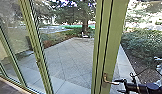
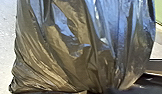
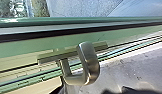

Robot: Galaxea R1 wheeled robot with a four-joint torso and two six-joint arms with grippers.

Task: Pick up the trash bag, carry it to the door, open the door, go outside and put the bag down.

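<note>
A green-framed glass door [image 1: 114,37] stands ahead, with a metal lever handle [image 1: 109,81] low on its post. From the right, my right gripper [image 1: 120,85] reaches up to the handle's free end, fingers apart. The curved handle [image 3: 90,63] looms large in the right wrist view, fixed to the green frame; nothing shows it clasped. A dark, shiny trash bag [image 2: 72,50] shows large in the left wrist view. Its folds draw together where my left gripper [image 2: 117,90] holds it, the grip itself mostly hidden.
Green-framed glass panels [image 1: 34,47] stand to the left. Beyond the glass lies a paved yard [image 1: 69,57], with a tree [image 1: 85,25] at its far end and bushes [image 1: 147,45] on the right. A strip of indoor floor [image 1: 7,87] shows at the lower left.
</note>
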